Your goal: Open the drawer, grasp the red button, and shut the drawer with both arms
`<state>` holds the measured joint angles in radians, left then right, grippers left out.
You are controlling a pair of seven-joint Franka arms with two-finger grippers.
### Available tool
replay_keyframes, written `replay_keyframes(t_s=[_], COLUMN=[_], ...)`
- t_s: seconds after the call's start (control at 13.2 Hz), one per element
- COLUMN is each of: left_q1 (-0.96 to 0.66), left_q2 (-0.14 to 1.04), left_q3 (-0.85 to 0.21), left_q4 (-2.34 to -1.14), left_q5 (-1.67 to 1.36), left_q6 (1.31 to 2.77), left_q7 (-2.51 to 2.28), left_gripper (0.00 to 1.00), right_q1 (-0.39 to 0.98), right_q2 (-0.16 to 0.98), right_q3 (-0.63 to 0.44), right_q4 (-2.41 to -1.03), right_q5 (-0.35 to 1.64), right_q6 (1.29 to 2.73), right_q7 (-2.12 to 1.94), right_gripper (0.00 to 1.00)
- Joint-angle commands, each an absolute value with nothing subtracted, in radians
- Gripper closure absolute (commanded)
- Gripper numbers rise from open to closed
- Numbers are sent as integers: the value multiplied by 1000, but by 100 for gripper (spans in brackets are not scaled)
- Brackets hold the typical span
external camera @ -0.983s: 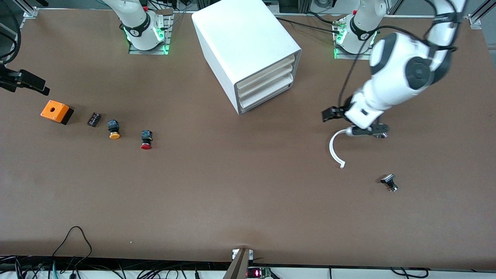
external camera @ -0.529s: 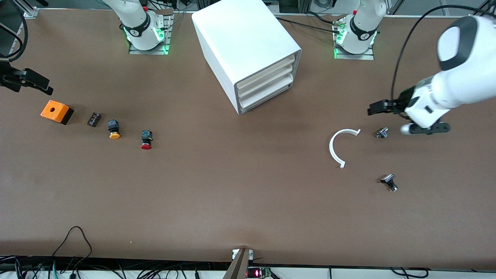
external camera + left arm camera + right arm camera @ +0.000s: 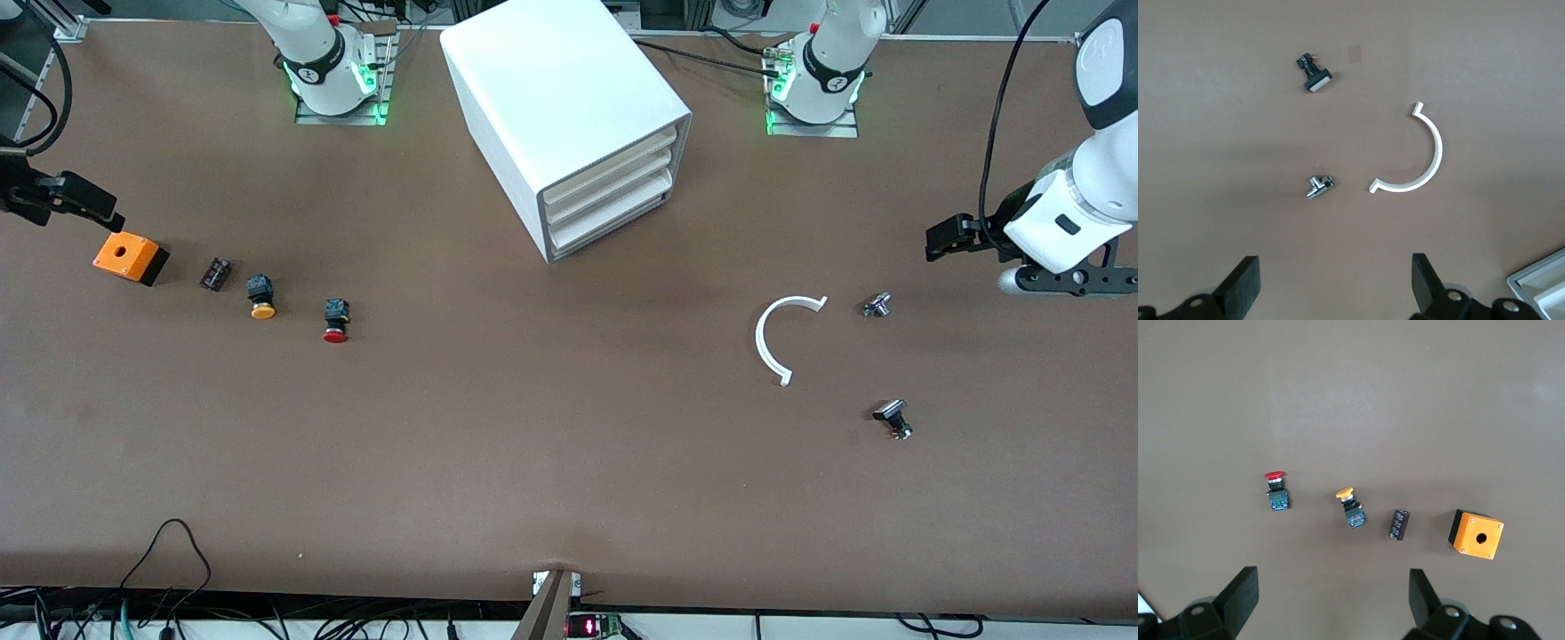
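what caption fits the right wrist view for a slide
Open right gripper above a row of red button, yellow-capped button, small black part and orange box.

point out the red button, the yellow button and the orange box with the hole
red button (image 3: 335,335): front view, on its round red cap
yellow button (image 3: 262,311): front view, on its orange-yellow cap
orange box (image 3: 120,255): front view, on its top face beside the hole
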<state>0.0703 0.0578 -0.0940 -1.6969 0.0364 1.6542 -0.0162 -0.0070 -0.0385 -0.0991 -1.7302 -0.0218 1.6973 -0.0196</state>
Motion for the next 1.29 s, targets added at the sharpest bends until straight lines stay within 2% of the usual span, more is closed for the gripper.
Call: replay_keyframes(t_s=[0.0, 1.21], left_q1=[12, 37], left_q2=[28, 31], left_q3=[-29, -35], left_q4=[-1701, -1689], left_q5=[54, 25], left_q6=[1635, 1640], left_q7=[-8, -40], left_gripper=[0, 0], right_q1=[-9, -12], right_q2=[-46, -41], right_q3=[-92, -94], right_q4=[-1717, -1712], right_q5=[-12, -12], right_q6=[1697, 1695], right_q7=[-20, -28], right_gripper=[0, 0])
